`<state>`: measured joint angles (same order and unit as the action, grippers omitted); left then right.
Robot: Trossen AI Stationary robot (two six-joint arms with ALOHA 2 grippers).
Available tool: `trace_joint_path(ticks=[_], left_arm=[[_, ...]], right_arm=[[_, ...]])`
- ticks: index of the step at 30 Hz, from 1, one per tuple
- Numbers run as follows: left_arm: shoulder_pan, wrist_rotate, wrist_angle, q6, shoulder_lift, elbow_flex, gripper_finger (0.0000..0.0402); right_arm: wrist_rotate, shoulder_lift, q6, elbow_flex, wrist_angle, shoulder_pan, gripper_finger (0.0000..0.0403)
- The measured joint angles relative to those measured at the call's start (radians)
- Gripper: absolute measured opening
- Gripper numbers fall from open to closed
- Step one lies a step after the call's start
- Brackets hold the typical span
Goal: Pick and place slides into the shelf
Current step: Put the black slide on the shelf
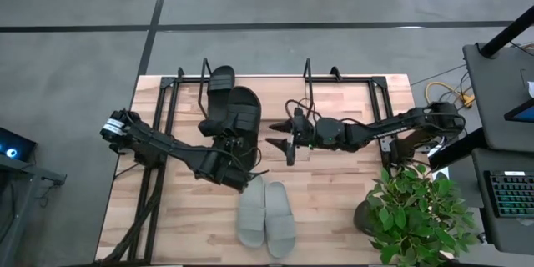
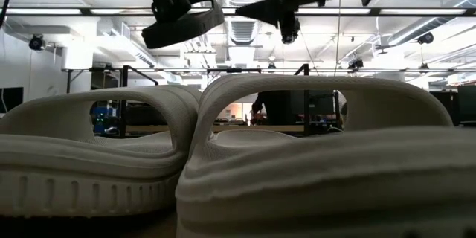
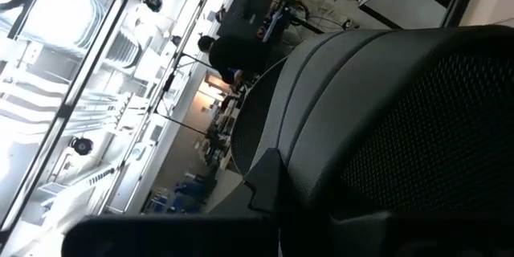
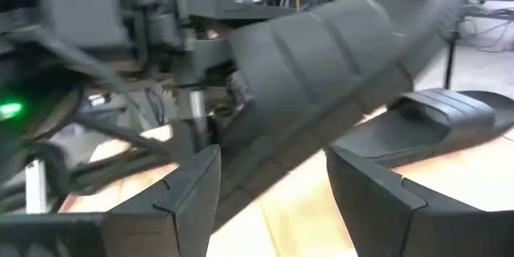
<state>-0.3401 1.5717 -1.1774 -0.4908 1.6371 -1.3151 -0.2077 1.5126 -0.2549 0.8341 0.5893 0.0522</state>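
A black slide (image 1: 239,115) hangs above the table's middle, and my left gripper (image 1: 227,160) is shut on its strap. A second black slide (image 1: 222,78) lies on the shelf (image 1: 350,81), a black wire frame along the table's far edge. Two light grey slides (image 1: 265,214) lie side by side on their soles near the front edge. My right gripper (image 1: 279,133) stands open just right of the held slide, fingers pointing left and nothing between them (image 4: 273,201). My left gripper holds the black slide by its strap; the gripper's own body hides the exact place of contact. The slide is lifted clear of the table and hangs tilted (image 2: 182,19), reaching past the fingers toward the shelf.
A potted green plant (image 1: 413,213) stands at the table's right front corner. The shelf's upright wire loops (image 1: 307,71) rise at the far side. Bare wood (image 1: 334,192) lies between the grey slides and the plant.
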Motion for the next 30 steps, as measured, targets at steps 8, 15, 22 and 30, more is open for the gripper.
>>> trace_joint_path(ticks=[8, 15, 22, 30], left_arm=[[0.0, 0.0, 0.0, 0.0, 0.0, -0.008, 0.0], [0.0, 0.0, 0.021, 0.008, 0.0, -0.015, 0.0], [0.0, -0.001, 0.048, 0.036, 0.0, -0.015, 0.0], [-0.001, -0.001, 0.044, 0.037, 0.0, -0.009, 0.0]], right_arm=[[0.076, 0.001, -0.136, -0.043, 0.052, -0.045, 0.0219], [0.082, 0.011, -0.145, -0.043, 0.08, -0.041, 0.0219], [0.132, 0.099, -0.165, -0.021, 0.138, -0.046, 0.0219], [0.152, 0.192, -0.19, 0.043, 0.187, -0.055, 0.0219]])
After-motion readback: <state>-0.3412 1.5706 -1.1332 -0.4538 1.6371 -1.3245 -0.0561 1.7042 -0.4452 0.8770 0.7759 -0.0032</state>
